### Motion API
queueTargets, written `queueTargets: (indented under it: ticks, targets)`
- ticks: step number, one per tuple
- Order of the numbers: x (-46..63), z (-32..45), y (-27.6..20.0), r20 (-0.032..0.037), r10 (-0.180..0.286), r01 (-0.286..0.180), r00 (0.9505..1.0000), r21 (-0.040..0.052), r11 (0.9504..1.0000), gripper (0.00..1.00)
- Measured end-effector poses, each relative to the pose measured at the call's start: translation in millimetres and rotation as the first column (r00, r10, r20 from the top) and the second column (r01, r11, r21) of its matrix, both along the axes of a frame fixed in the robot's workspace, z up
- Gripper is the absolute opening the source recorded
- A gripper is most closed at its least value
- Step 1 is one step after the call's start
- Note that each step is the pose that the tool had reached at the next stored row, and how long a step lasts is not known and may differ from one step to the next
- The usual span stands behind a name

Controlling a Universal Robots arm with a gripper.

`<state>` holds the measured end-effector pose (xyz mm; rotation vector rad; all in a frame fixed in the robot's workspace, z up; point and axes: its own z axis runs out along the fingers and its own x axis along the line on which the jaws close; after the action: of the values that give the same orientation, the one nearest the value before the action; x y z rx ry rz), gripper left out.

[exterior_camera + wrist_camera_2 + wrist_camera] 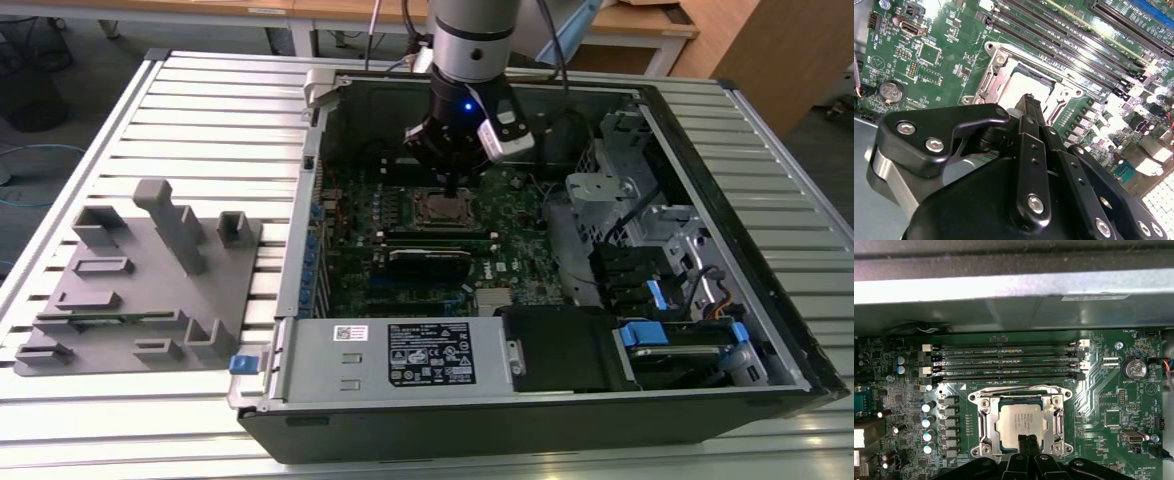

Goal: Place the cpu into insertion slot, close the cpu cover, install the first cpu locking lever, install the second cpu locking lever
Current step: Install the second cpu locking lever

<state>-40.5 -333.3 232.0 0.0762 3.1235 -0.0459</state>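
Currently my claw point(1026, 442), fingers pressed together, hangs over the cpu point(1018, 423). That chip sits in the insertion slot point(985, 426), framed by the cpu cover point(1059, 421).

Cpu point(1019, 420) in insertion slot point(985, 428), beneath cpu cover point(1059, 416).
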Motion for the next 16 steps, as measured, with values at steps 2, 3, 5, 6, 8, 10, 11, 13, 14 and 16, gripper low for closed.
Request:
queueTargets:
  ticks: [2,3,5,6,8,10,11,13,14,16]
  targets:
    - [0.4,0.0,0.0,0.0,0.0,0.0,1.0,0.0001,1.0,0.11]
    - [0.4,-0.1,0.0,0.0,0.0,0.0,1.0,0.0001,1.0,0.11]
    - [0.4,0.1,0.1,0.0001,0.0,0.0,1.0,0.0001,1.0,0.11]
    - [0.4,0.8,0.0,-0.0001,0.0,0.0,1.0,-0.0002,1.0,0.11]
    - [0.4,3.0,0.0,0.0,0.0,0.0,1.0,0.0001,1.0,0.11]
    - [0.4,5.6,0.0,-0.0001,0.0,0.0,1.0,0.0001,1.0,0.11]
    - [0.4,7.0,0.0,-0.0003,0.0,0.0,1.0,0.0,1.0,0.11]
    - [0.5,9.3,0.0,-0.0014,0.0,0.0,1.0,-0.0001,1.0,0.11]
    - [0.5,10.6,0.0,-0.0021,0.0,0.0,1.0,-0.0002,1.0,0.11]
    - [0.5,12.3,0.0,-0.0029,0.0,0.0,1.0,-0.0004,1.0,0.11]
